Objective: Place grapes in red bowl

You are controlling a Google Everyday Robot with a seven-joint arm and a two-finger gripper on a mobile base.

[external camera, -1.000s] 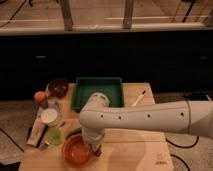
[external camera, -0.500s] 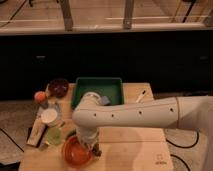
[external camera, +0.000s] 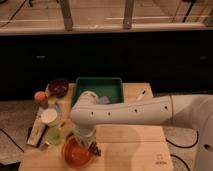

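Observation:
The red bowl (external camera: 75, 154) is bright orange-red and sits at the front left of the wooden table (external camera: 130, 145). My white arm reaches in from the right and bends down over the bowl's right side. The gripper (external camera: 89, 142) is at the arm's lower end, just above the bowl's right rim and mostly hidden by the arm. A small dark lumpy cluster, which looks like the grapes (external camera: 94, 148), is at the bowl's right rim, right under the gripper. I cannot tell whether the gripper holds it.
A green tray (external camera: 112, 85) stands at the back centre, with a dark maroon bowl (external camera: 58, 87) and an orange fruit (external camera: 40, 96) to its left. A white cup (external camera: 49, 116) and a green cup (external camera: 53, 135) stand left of the red bowl. A white pen-like object (external camera: 141, 95) lies back right.
My arm has swung a little to the left and its lower end has settled closer over the red bowl's right rim. The other objects have not moved.

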